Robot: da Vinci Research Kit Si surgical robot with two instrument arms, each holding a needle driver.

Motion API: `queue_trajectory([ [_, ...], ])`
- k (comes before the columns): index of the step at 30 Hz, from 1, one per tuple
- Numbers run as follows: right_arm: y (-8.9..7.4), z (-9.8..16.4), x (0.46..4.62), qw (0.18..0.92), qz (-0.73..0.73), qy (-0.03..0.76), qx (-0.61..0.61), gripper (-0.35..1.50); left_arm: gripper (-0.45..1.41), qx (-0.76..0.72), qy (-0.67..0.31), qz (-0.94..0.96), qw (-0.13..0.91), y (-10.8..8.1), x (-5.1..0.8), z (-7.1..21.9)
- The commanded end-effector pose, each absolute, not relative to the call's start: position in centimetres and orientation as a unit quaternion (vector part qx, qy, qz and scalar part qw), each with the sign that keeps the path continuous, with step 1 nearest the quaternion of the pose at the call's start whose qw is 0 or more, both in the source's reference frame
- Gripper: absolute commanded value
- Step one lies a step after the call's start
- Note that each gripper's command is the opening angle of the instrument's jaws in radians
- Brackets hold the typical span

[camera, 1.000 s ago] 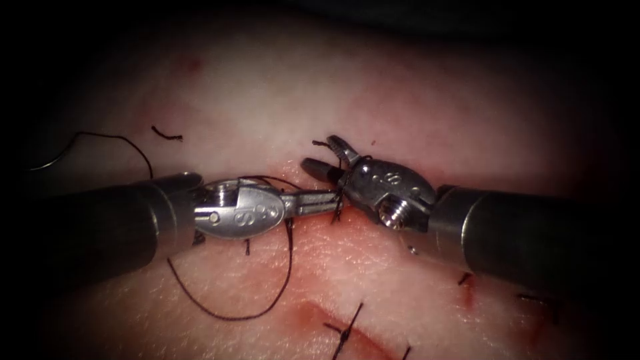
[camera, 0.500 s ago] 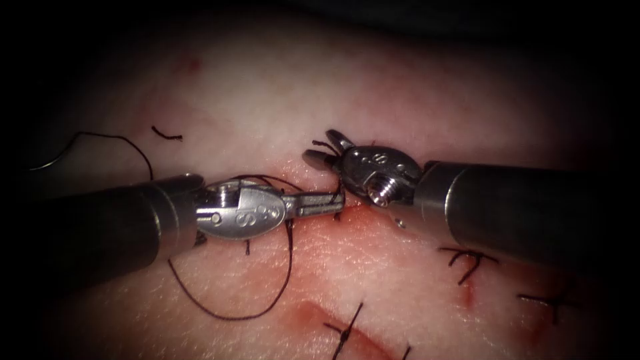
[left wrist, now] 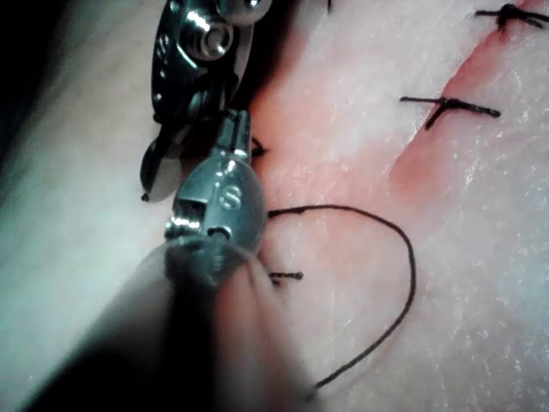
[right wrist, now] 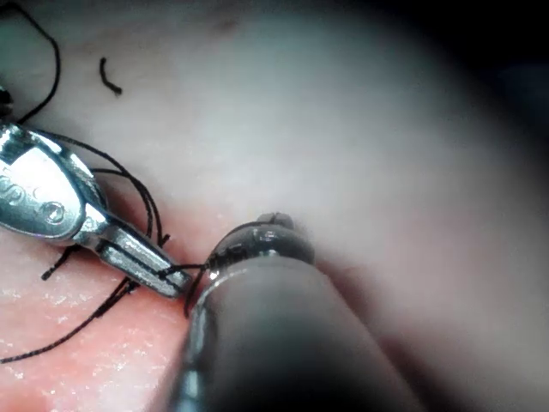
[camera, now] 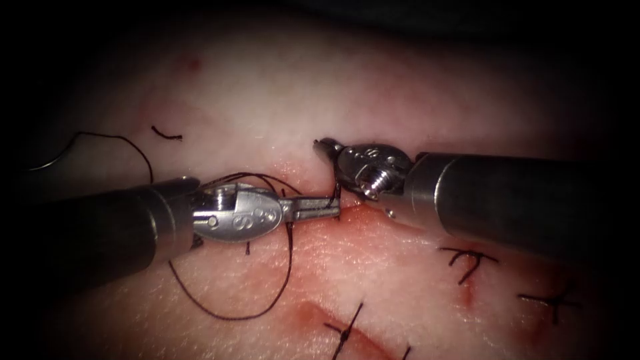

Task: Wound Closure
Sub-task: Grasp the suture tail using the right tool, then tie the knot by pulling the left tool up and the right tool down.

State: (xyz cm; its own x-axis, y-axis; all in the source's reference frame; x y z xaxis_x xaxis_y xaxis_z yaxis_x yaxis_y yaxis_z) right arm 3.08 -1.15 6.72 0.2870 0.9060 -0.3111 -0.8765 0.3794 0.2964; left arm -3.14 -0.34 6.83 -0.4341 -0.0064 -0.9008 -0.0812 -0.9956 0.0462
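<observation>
Left pincer (camera: 328, 205) grips thread (camera: 283, 267).

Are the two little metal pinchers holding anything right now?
The left tool pinches the thread at its tips, beside the cut. The right tool looks shut, but whether it holds anything cannot be told.

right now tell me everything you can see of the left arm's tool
The left arm's tool comes in from the endoscope view's left on a dark shaft, ending in a shiny metal wrist stamped with an S and two slim jaws. The jaws are shut on the dark thread at the cut, lying nearly level just above the tissue. Thread loops over its wrist and trails below in a wide curve. The right arm's tool sits just beyond its tip.
</observation>
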Motion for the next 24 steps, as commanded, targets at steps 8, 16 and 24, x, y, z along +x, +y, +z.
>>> queue_trajectory([
  [8, -1.1, 6.5, 3.12, 0.773, 0.582, 0.254, 0.014, -0.35, -0.45, -0.527, 0.040, 0.848, 0.029, -0.2, -3.10, 6.9],
  [16, -1.3, 6.0, 3.01, 0.757, 0.572, 0.316, -0.001, -0.35, -0.45, -0.516, 0.034, 0.855, 0.044, -0.1, -2.93, 6.9],
  [24, -1.5, 5.7, 2.73, 0.742, 0.561, 0.365, -0.030, -0.35, -0.45, -0.506, 0.019, 0.860, 0.065, 0.4, -2.68, 7.0],
])
